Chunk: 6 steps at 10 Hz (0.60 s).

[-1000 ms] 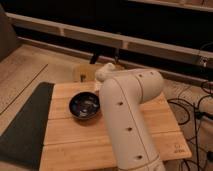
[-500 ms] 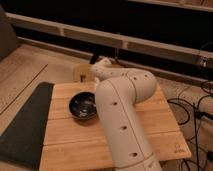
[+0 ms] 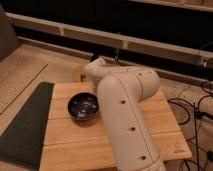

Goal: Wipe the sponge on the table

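The small white sponge, or at least what looks like it, sits mostly hidden by the arm on the light slatted wooden table [image 3: 150,120]. The gripper [image 3: 101,62] is right beside it, mostly tucked behind the chunky white robot arm [image 3: 125,115], so I can't tell if it's holding anything. Risk imo: a sideways swipe shoves the sponge off the table, or the arm's elbow clips the dark round bowl [image 3: 83,106] nearby.

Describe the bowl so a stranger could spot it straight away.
Find the wooden table; the bowl sits on its left half, beside the white arm. The gripper is down over the table. The bowl is the only round, dark thing on the wood.
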{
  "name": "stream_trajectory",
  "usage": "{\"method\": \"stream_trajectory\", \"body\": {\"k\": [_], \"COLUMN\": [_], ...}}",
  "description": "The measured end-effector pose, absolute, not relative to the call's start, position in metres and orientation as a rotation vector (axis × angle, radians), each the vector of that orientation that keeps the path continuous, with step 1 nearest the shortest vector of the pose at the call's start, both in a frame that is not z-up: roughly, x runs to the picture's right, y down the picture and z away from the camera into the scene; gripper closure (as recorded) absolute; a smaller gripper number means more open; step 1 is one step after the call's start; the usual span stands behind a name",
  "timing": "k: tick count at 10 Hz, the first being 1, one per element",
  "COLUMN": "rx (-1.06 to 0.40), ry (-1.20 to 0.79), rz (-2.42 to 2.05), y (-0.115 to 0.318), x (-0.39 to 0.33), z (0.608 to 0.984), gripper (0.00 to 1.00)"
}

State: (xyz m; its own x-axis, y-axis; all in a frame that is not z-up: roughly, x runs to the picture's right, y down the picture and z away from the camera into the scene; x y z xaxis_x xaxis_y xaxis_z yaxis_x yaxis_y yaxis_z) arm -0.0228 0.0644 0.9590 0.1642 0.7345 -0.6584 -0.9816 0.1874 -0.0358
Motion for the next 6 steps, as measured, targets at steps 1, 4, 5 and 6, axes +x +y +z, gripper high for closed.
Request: {"method": "stream_trajectory", "body": {"k": [1, 4, 5, 6], "rx": [-0.514, -0.459, -0.446, -0.437], "ry": [0.585, 0.642, 0.654, 0.664], "rz": [1.309, 1.341, 1.35, 1.36], "y": [0.067, 0.07, 0.07, 0.071], "x": [-0.017, 0.011, 0.017, 0.022], "z": [0.95, 0.936, 0.935, 0.934], "gripper": [0.68, 0.36, 0.28, 0.22]}}
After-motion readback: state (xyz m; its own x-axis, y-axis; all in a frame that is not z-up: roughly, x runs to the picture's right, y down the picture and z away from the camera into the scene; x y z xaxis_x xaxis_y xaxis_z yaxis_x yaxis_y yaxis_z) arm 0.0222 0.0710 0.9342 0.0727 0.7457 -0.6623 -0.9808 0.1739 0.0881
